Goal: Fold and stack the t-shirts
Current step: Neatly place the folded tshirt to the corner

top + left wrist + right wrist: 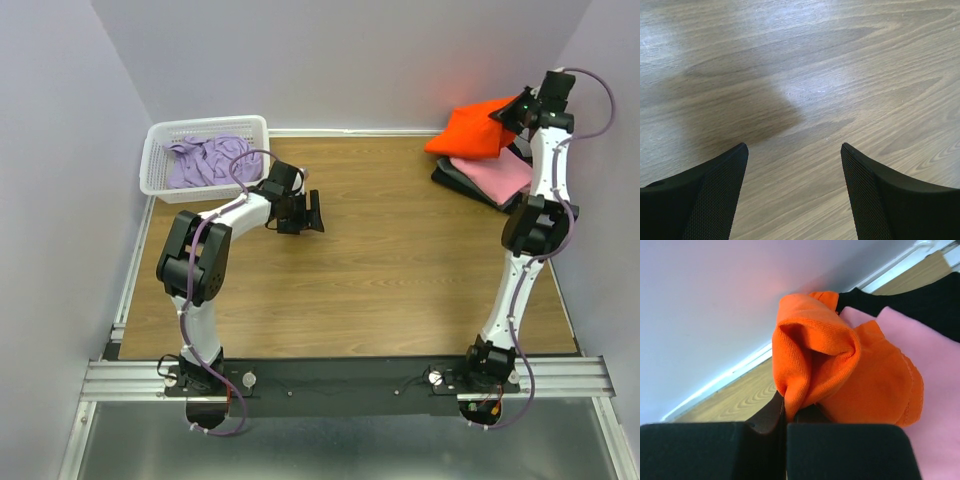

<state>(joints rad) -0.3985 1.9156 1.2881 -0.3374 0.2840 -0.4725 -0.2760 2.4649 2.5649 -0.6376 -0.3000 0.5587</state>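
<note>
A bright orange t-shirt (475,130) hangs bunched at the back right over a pink t-shirt (497,172), which rests on dark folded shirts (455,176). My right gripper (505,112) is shut on a fold of the orange t-shirt (815,355), pinched between its fingers (765,420). The pink shirt (940,365) and a black shirt (920,295) show behind it. A lavender t-shirt (205,160) lies crumpled in the white basket (160,135). My left gripper (303,213) is open and empty above bare wood (800,100).
The white lattice basket stands at the back left corner. Walls close in at the back and both sides. A metal rail (350,378) runs along the near edge, with both arm bases on it.
</note>
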